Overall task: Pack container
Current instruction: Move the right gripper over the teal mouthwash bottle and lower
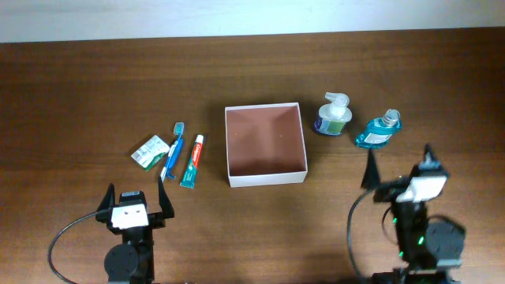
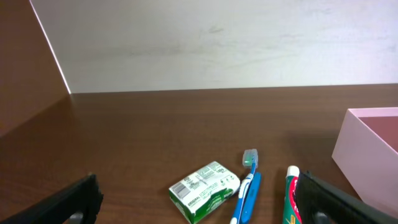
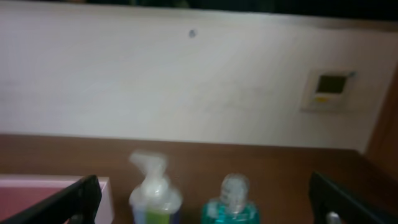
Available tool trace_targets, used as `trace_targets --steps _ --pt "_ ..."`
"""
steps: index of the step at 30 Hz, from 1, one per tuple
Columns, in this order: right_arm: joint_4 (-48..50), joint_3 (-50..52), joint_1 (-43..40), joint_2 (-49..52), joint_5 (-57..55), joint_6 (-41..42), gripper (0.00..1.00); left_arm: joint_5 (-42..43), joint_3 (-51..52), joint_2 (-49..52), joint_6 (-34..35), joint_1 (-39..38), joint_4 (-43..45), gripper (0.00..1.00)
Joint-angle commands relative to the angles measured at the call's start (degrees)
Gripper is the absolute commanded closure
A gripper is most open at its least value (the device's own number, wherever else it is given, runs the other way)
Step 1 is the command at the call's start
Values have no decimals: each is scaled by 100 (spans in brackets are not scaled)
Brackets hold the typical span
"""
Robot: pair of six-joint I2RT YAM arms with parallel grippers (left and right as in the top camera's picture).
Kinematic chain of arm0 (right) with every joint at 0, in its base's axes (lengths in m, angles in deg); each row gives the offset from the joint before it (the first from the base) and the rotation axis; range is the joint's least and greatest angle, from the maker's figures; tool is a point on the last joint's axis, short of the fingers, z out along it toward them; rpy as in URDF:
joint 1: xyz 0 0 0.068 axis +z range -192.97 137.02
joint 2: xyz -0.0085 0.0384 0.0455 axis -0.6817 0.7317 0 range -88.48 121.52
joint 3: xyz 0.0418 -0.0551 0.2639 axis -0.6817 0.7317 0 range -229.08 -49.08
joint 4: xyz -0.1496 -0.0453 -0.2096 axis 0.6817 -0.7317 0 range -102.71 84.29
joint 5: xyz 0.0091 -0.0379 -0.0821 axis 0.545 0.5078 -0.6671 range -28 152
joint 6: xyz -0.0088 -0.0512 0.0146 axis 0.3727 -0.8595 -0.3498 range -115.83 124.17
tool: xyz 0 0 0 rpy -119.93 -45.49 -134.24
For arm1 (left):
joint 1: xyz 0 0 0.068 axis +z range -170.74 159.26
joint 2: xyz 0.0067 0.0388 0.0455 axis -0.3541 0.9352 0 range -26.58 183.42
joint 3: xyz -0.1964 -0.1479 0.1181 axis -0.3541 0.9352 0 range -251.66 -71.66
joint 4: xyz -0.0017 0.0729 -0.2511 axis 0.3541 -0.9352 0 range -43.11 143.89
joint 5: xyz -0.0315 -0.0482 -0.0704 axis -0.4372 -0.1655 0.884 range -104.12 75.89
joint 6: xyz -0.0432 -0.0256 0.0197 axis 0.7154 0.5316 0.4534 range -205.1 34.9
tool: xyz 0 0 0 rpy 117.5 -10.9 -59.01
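1. Dark brown wooden table point(image 1: 79, 95) pushed up against a plain pale wall point(image 2: 217, 43), nothing fancy.
2. The container point(image 1: 264, 142), a shallow square box with thin white walls and a reddish-brown floor, sits mid-table, open side up with nothing in it. I'd say packing hasn't begun.
3. Left of the container, nearest first: a white-and-green toothpaste tube point(image 1: 192, 161), a blue toothbrush point(image 1: 173, 151) just beside it, then a small green-and-white carton point(image 1: 149, 151). All lie flat in a loose row, probably so each can be picked up on its own.
4. Right of the container: a clear pump bottle with greenish liquid point(image 1: 332, 116), then a teal bottle point(image 1: 379, 131), both upright and apart.
5. The left gripper point(image 1: 136, 188) sits on the container's left, on the near side of the flat items, fingers spread wide and empty. The right gripper point(image 1: 399, 162) does the same near the bottles on the container's right. Looks like each arm faces its own pile.
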Motion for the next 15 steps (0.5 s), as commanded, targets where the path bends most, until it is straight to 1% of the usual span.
trace_targets --steps 1,3,7,9,12,13,15 --pt "-474 -1346 31 1375 -592 31 1 -2 28 -48 -111 35 -2 1" --pt "-1163 -2236 17 2273 -680 0 1 -2 28 -48 -109 35 -2 1" --pt "-2889 -4190 -17 4074 -680 -122 1 -2 28 -48 -109 35 -2 1" --pt "-3436 -4992 -13 4787 -678 -120 2 -2 28 -48 -111 35 -2 1" --pt "-4168 -5974 -7 5578 -586 -120 1 -2 28 -48 -111 35 -2 1" --pt "-4341 -6214 -7 5779 -721 -120 1 -2 28 -48 -111 35 -2 1" --pt "-4374 -6474 -9 6059 -955 -107 2 -2 28 -48 -111 35 -2 1"
